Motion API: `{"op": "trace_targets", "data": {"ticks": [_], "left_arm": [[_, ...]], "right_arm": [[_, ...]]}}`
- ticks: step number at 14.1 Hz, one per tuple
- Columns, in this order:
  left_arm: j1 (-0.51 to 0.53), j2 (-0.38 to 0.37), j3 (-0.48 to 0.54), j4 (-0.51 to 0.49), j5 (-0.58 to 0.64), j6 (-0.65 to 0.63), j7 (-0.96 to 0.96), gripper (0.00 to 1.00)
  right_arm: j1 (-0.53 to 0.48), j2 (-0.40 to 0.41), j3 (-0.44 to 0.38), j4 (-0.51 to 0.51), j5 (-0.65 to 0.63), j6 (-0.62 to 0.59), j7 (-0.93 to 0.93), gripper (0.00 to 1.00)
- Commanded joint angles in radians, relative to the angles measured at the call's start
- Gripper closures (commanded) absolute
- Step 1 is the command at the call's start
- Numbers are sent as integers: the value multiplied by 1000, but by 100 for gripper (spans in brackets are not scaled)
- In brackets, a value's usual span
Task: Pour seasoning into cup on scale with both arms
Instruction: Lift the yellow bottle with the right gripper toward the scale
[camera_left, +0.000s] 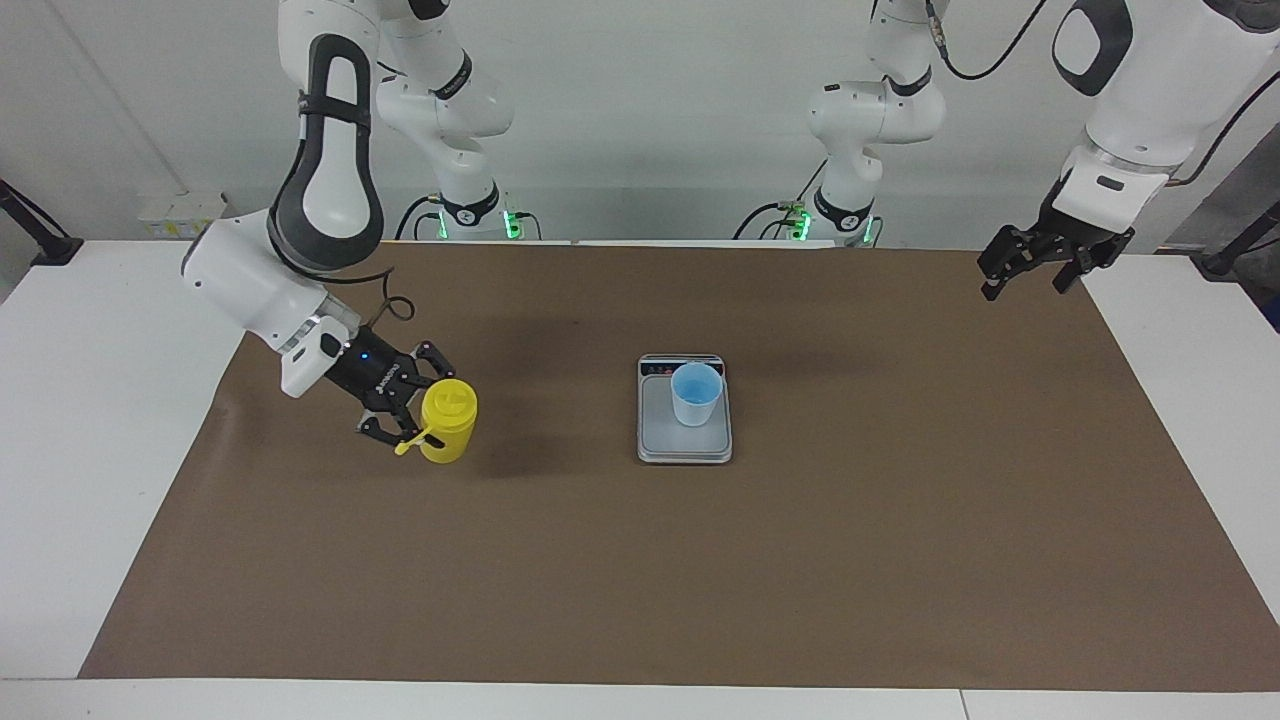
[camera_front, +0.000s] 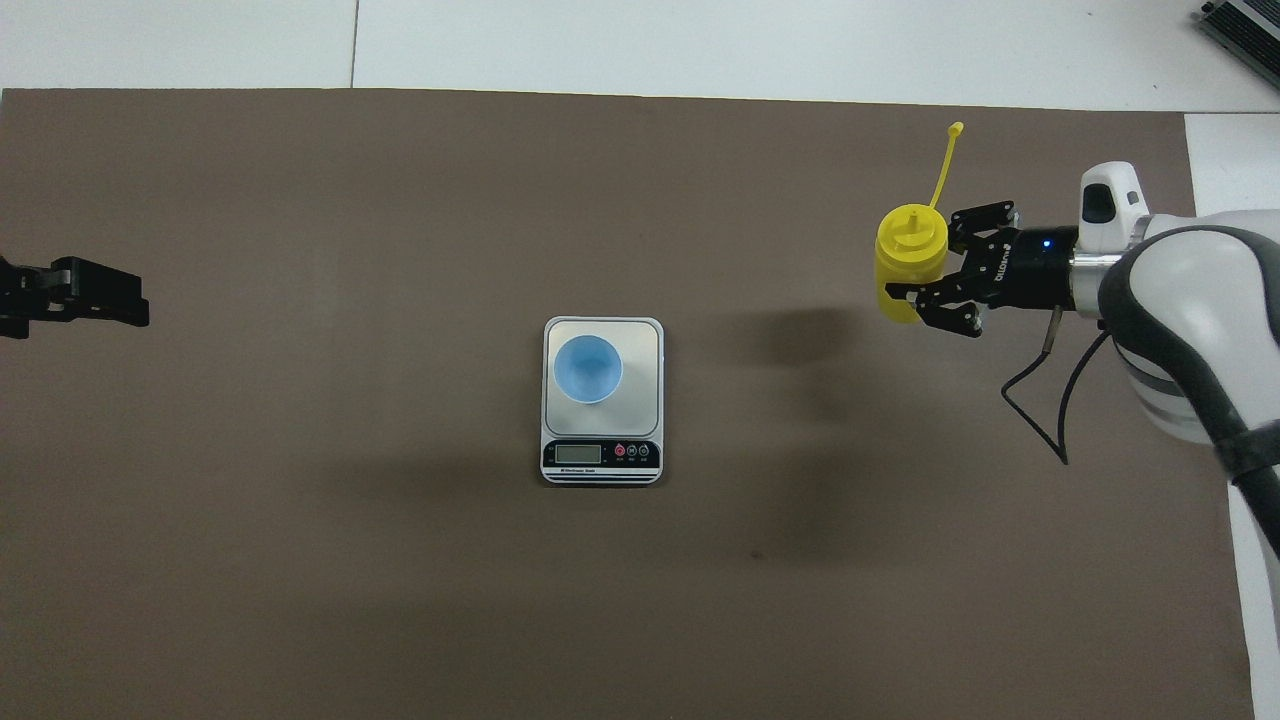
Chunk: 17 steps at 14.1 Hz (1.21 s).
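Note:
The yellow seasoning bottle stands nearly upright low over the brown mat toward the right arm's end of the table. My right gripper is shut on its body from the side. Its thin cap strap hangs loose from the nozzle. The light-blue cup stands upright on the silver scale at the middle of the mat, well apart from the bottle. My left gripper waits open and empty above the mat's edge at the left arm's end.
A brown mat covers most of the white table. The scale's dark display strip lies at its end nearer the robots. A black cable loops under the right wrist.

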<state>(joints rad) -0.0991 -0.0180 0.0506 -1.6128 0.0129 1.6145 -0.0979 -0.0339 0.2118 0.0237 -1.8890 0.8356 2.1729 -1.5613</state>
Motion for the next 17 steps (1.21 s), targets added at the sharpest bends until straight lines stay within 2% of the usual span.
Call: {"op": "trace_targets", "data": {"ticks": [1, 8, 15, 17], "left_arm": [[1, -30, 3, -33, -7, 4, 3, 0], [1, -30, 3, -33, -7, 4, 3, 0], [1, -30, 3, -33, -7, 4, 4, 0], [1, -30, 3, -33, -7, 5, 3, 0]], "right_arm": [[64, -12, 5, 17, -102, 60, 113, 75], [241, -11, 5, 19, -461, 189, 321, 75], [341, 9, 7, 8, -838, 226, 532, 75], [371, 14, 9, 8, -898, 226, 575, 75]]}}
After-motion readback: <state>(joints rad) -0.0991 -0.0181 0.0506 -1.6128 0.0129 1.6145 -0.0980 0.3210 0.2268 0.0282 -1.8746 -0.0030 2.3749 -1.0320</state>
